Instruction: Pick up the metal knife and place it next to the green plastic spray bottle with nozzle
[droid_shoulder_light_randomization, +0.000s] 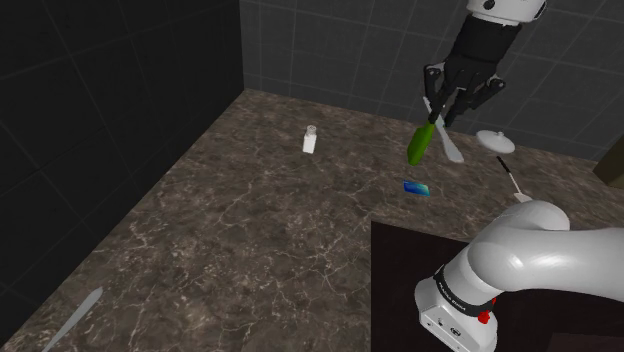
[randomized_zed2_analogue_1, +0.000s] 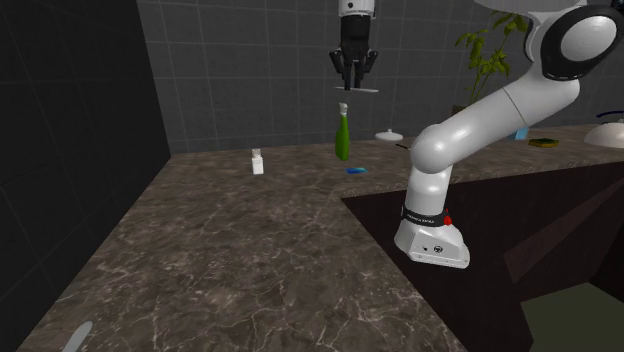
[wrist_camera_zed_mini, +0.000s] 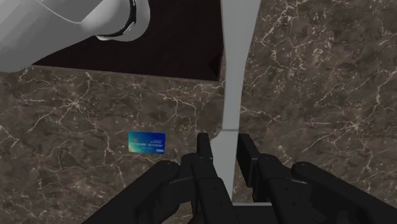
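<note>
The black gripper stood clamped on a long flat grey knife above the brown marbled desk, cornered by dark tiled walls.

On the counter, toward the far wall: spray bottle, with small bottle well apart on the shoulder view's left and card near it on the near side. Above the spray bottle, clear of the counter: knife, clasped in gripper. Farther to the shoulder view's right, dish; at near right, stand.
</note>
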